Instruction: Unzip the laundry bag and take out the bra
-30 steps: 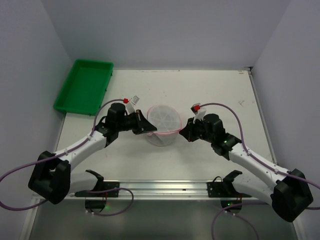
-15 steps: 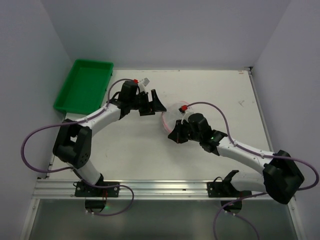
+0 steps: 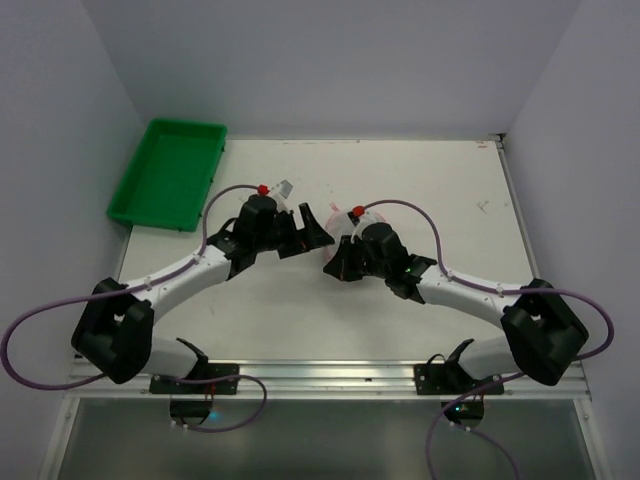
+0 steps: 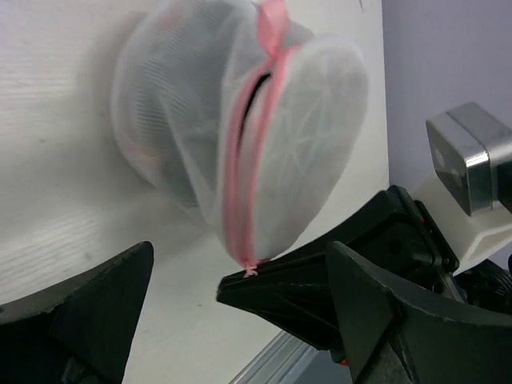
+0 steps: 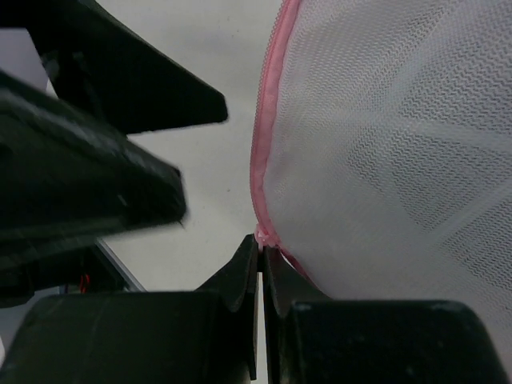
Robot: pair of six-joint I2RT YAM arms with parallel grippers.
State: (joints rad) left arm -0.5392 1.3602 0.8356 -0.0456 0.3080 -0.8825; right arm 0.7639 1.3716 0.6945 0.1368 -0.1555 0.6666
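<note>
At the far left of the white table point(image 3: 430, 190), a green rectangular plastic tray point(image 3: 165, 172) is seen, well apart from both arms. Towards the middle, the left gripper point(image 3: 312, 228) is pointed at the bag. In its wrist view its two black fingers point(image 4: 88, 312) are spread wide apart, with nothing held between them and no contact with the mesh.

Just beside it, near the middle of the table, the small drum-shaped laundry bag of white see-through mesh point(image 4: 240, 136) is tipped onto its side, so that one circular face is turned towards the right arm. A pink zipper trim point(image 4: 238, 192) is run around that face, and a narrow dark slit is visible beside the trim near the top. What lies inside cannot be made out through the mesh, and it cannot be told whether the bag rests on the table.

On the right, the right gripper point(image 5: 262, 264) is pressed together on the lower end of the pink trim, and the mesh face is stretched away above it.
</note>
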